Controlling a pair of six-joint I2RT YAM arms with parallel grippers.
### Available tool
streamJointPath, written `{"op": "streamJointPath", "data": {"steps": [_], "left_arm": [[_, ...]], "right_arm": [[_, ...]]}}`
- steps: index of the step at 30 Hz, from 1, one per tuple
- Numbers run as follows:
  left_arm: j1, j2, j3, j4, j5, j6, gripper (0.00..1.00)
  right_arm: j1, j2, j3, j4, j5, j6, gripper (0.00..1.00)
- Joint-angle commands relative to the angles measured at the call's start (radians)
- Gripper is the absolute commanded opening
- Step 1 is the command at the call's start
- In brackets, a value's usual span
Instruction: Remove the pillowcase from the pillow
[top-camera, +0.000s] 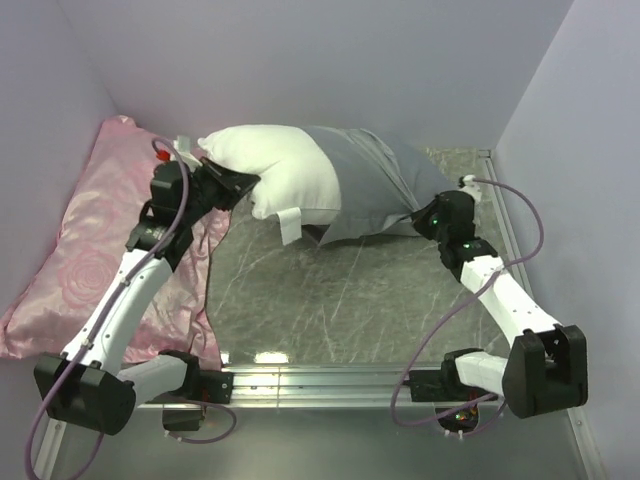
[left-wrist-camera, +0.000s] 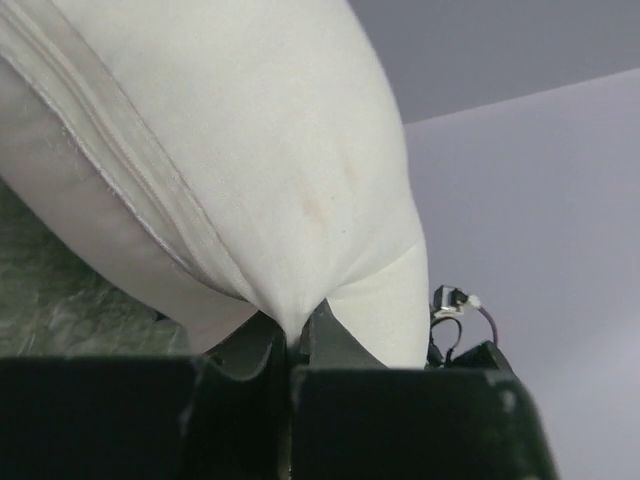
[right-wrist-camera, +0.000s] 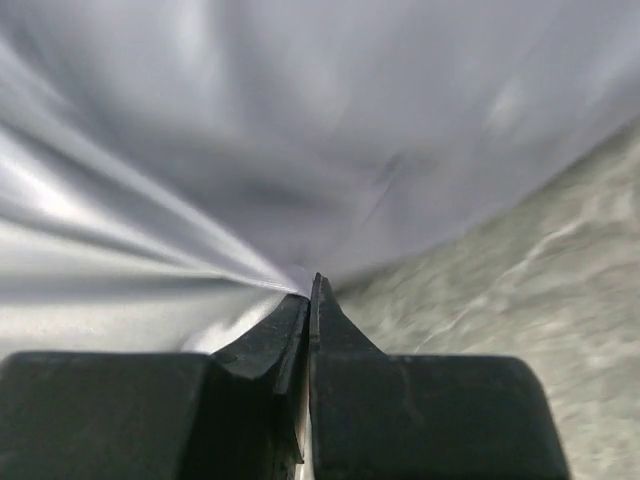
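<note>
**Two grippers hold the pillow and its cover, one at each end.**

The white pillow is at the back of the counter, half out of the grey pillowcase. A pink pillow lies beside it. The left gripper is closed tight on a pinch of the pillow's bare end. The right gripper is closed tight on a fold of the pillowcase at the other end. I think the left one should hold firm. Then the right one should pull slowly sideways, away from it, so the slippery cover slides off without slipping free.
</note>
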Motion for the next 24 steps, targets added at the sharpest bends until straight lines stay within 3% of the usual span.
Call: {"op": "streamJointPath", "data": {"steps": [1,4,8,12,16,17,24], "left_arm": [[0.076,-0.082,0.18,0.079,0.017,0.042,0.0],[0.134,-0.105,0.261,0.05,0.04,0.047,0.01],[0.214,-0.133,0.348,0.004,0.063,0.042,0.0],[0.277,-0.139,0.343,-0.012,0.106,0.035,0.01],[0.275,-0.122,0.194,0.03,0.176,-0.008,0.01],[0.277,-0.125,0.121,0.048,0.184,-0.014,0.01],[0.187,-0.126,-0.085,0.044,0.112,0.073,0.0]], "right_arm": [[-0.138,0.006,0.062,-0.076,0.045,0.008,0.0],[-0.189,0.019,0.102,-0.108,0.034,0.009,0.0],[-0.35,0.036,0.16,-0.148,-0.006,0.015,0.0],[-0.427,0.032,0.191,-0.162,-0.055,0.017,0.0],[-0.416,0.01,0.24,-0.191,-0.09,-0.005,0.0],[-0.397,0.006,0.272,-0.209,-0.036,-0.017,0.0],[-0.205,-0.094,0.318,-0.251,0.035,-0.083,0.0]]}}
